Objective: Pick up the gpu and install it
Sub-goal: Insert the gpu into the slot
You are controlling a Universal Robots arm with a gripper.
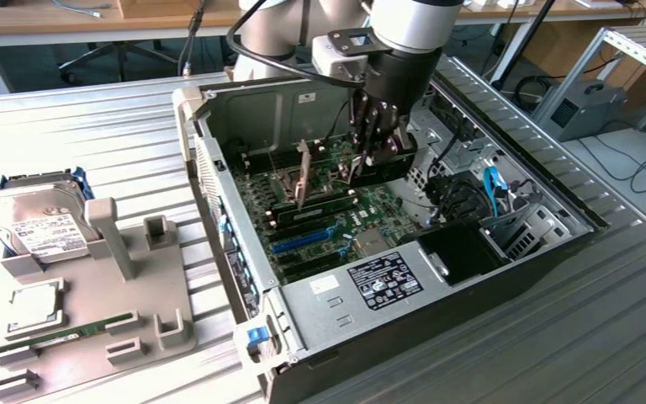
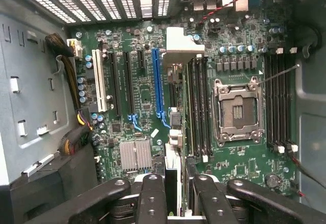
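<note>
PC case point(image 1: 436, 332) lies open on the table point(image 1: 98, 126), motherboard point(image 2: 142, 107) facing up. Arm reaches down into the case. Gripper point(image 1: 370, 145) is clamped on the gpu point(image 1: 390, 164), fingers pressing both faces. The card hangs upright below them, black face toward the exterior camera.

In the wrist view the gripper point(image 2: 173, 186) has 2 dark fingers point(image 2: 152, 198) around the card. The gpu point(image 2: 174, 147) is seen edge-on as a thin strip running out over the board, with a pale bracket-like end at the far side. The strip sits between the long blue slot point(image 2: 158, 81) and a bank of RAM slots point(image 2: 198, 107), just beside the blue slot and not in it. Can't tell whether the lower edge touches the board.

CPU socket point(image 2: 238, 113) is open w/ its metal frame, past the RAM slots. A 2nd RAM bank lies beyond it.

In the exterior view, the PSU w/ label point(image 1: 385, 282) is at the case's near end, blue cable point(image 1: 494, 187) at the exterior view's right.

Outside the case, at the exterior view's left, a grey fixture point(image 1: 132, 324) holds a hard drive point(image 1: 37, 223), a CPU chip point(image 1: 34, 305) and a RAM stick point(image 1: 65, 332). All are well apart from the gripper.
</note>
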